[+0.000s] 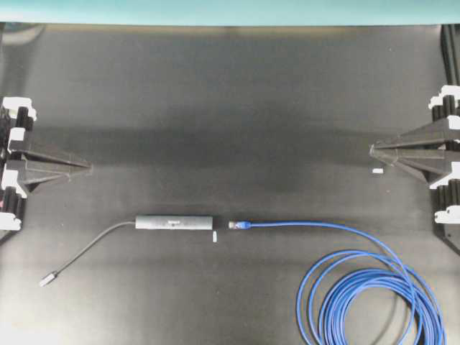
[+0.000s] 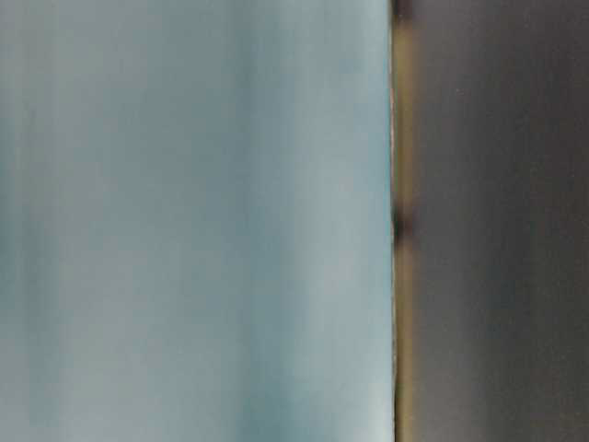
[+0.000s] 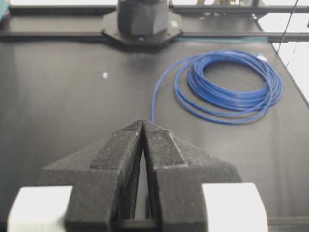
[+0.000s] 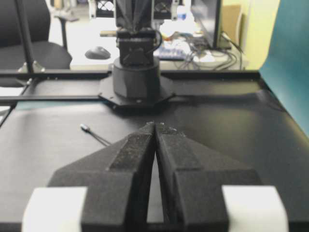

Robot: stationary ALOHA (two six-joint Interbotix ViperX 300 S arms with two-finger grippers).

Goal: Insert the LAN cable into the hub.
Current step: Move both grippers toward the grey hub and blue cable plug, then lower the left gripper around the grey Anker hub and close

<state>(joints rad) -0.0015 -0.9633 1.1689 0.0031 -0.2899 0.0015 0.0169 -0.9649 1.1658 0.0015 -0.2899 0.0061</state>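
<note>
Both claws clenched, empty: left gripper, right gripper. Plug lies just right of hub, same axis; your right arm's nearer the cable.

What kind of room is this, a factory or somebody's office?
Most likely a robotics lab set up in an office room. Two arms face each other over a black table holding only a hub and a LAN cable, and behind it stands a cluttered desk with a mouse.
</note>
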